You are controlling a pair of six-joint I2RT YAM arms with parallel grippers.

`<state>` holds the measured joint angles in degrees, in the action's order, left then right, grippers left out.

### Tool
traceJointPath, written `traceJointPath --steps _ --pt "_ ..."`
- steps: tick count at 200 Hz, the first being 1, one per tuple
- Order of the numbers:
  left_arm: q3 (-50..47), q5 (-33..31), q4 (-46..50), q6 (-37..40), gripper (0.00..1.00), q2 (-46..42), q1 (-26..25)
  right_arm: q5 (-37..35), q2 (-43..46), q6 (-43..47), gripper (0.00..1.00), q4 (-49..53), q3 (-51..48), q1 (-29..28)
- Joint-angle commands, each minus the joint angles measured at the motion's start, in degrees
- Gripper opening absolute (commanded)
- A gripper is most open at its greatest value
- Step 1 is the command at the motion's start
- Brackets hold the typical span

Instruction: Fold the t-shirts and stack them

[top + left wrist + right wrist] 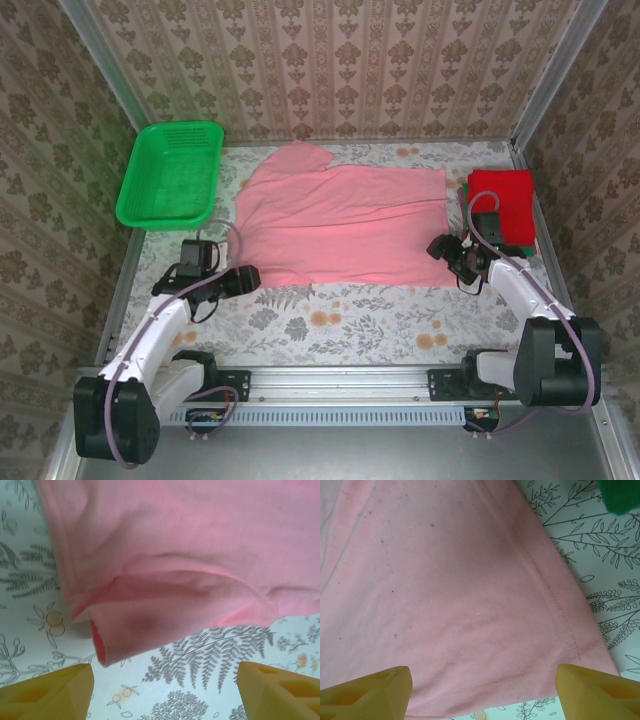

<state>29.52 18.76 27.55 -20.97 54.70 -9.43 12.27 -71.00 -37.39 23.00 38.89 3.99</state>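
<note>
1. Plain light pink short-sleeved t-shirt [340, 225]: spread flat across the middle of the flower-printed worktop [350, 325], closer to its far edge than to its near edge. It lies sideways, with the hem towards the right edge and one sleeve pointing at the far edge.
2. Red t-shirt folded into a rectangle [500, 200]: at the far right corner of the worktop, just beside the pink hem. It rests on a folded green t-shirt [528, 240], of which only a narrow edge shows.
3. Green plastic mesh basket [170, 175]: at the far left corner, apart from the pink t-shirt.
4. Left gripper [245, 278]: low over the worktop at the near left corner of the pink t-shirt. In the left wrist view its yellow fingers [47, 692] stand wide apart with bare worktop between them and nothing held. The rumpled pink sleeve [150, 615] lies just beyond the tips.
5. Right gripper [445, 250]: at the near right corner of the pink t-shirt, beside the red stack. In the right wrist view its yellow fingers [365, 692] are spread wide above the stitched hem corner of the pink cloth [445, 605], which lies flat and unpinched beneath them. A scrap of green cloth [622, 497] shows at the upper right.
</note>
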Motion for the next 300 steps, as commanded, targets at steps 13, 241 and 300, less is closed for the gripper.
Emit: traceJointPath --steps 13,241,300 --pt "-1.2 2.8 -4.9 -0.9 0.74 2.1 1.3 0.7 -2.5 -1.3 0.76 -0.2 1.7 0.2" --pt "-0.8 6.2 -2.4 -0.4 0.18 6.3 3.0 2.5 -5.3 -3.2 0.76 -2.1 2.8 0.2" --pt "-0.4 5.0 -0.2 -1.2 0.02 4.3 3.0 -0.5 -4.6 -4.8 0.76 -0.2 2.7 0.2"
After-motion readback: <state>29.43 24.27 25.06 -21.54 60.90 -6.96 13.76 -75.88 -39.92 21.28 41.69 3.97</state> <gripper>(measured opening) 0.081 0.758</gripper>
